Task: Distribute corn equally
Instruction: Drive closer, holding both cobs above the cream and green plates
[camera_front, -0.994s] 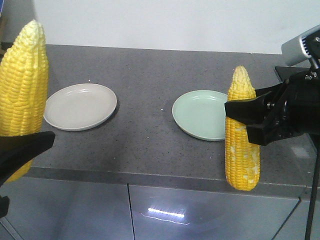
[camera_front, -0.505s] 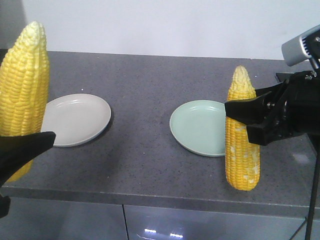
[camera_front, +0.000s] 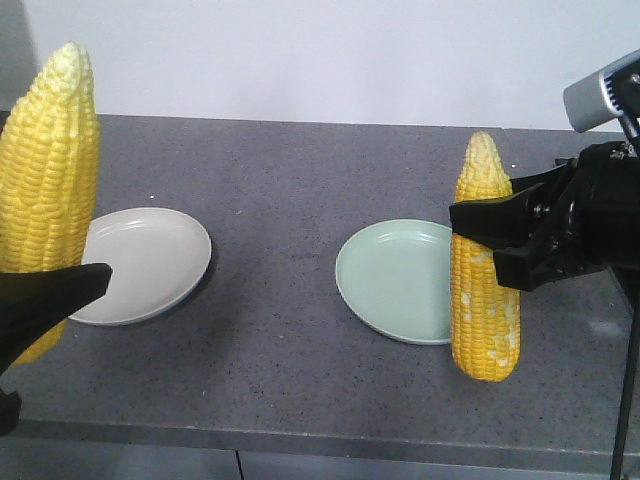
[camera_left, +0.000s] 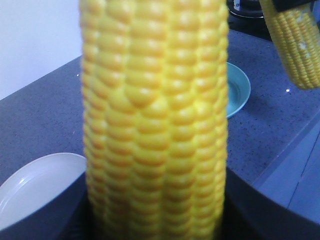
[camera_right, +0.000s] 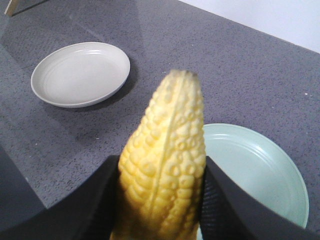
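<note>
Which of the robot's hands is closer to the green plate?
Right. The right hand holds its cob upright at the right edge of the green plate; the left hand is far across, beside the white plate.

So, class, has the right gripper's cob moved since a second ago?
Yes, forward: the cob overlapped the counter's front edge before; now it hangs over the countertop.

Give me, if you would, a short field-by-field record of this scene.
Surface: grey counter
Left gripper: shut on left cob, upright, tip up
Right gripper: shut on right cob, upright, tip up
White plate: empty, on the left
Green plate: empty, on the right, next to right cob
Cobs in view: two, neither on a plate
</note>
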